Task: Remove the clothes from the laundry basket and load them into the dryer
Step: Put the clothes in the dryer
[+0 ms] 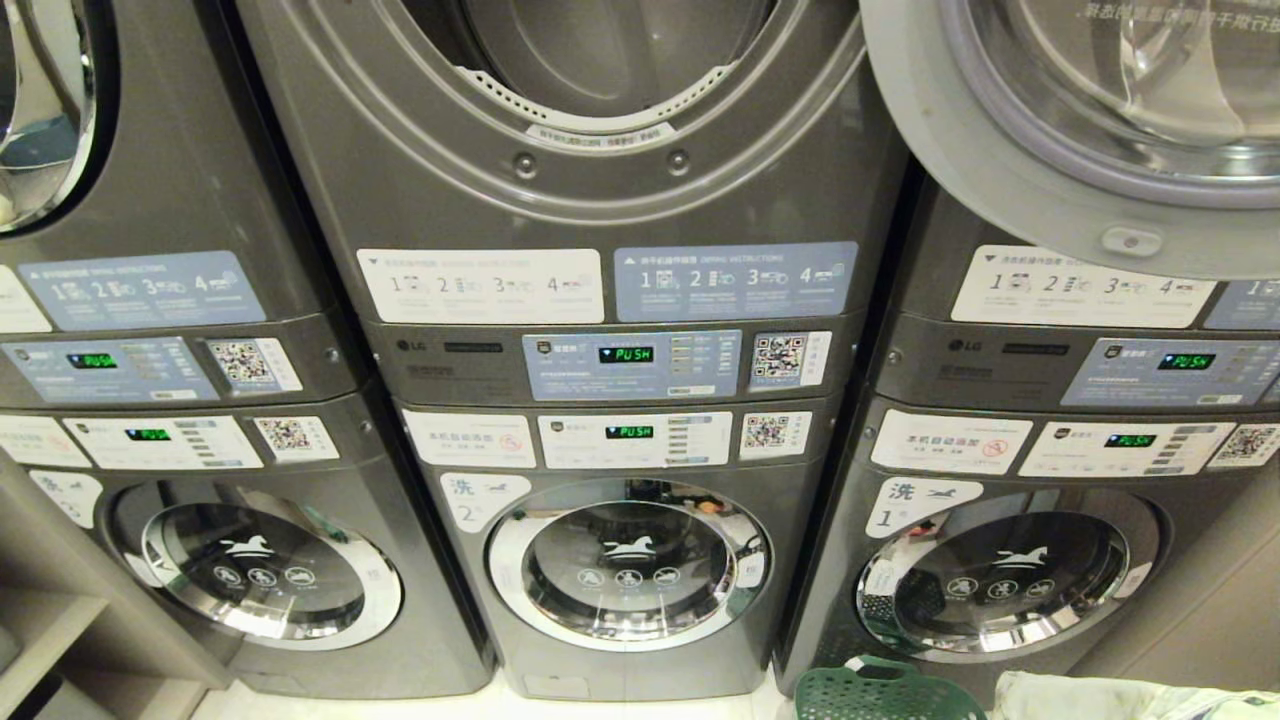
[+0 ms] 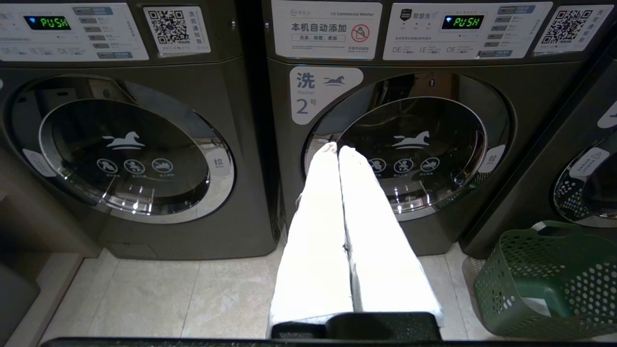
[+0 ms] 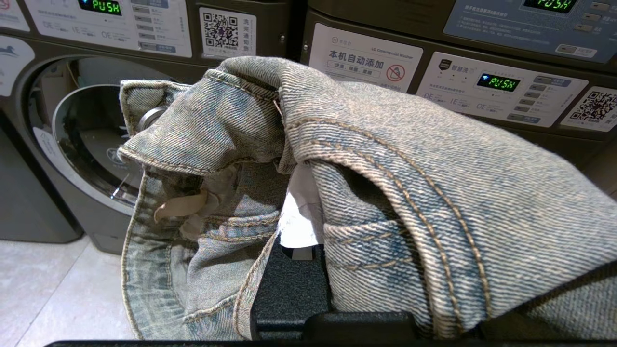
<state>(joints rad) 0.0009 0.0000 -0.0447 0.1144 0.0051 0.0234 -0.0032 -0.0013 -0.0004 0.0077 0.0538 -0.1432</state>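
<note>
The green laundry basket stands on the floor by the right-hand washer; in the head view its rim shows at the bottom edge. The middle dryer's drum stands open, and its round door is swung out to the right. A faded denim garment is draped over my right gripper, which is shut on it. Only part of one white finger shows. Pale cloth shows at the head view's bottom right. My left gripper is shut and empty, pointing at washer number 2.
Three stacked machines stand side by side, dryers above and washers below, with the washer doors closed. A low shelf stands at the far left. Pale floor tiles lie in front of the machines.
</note>
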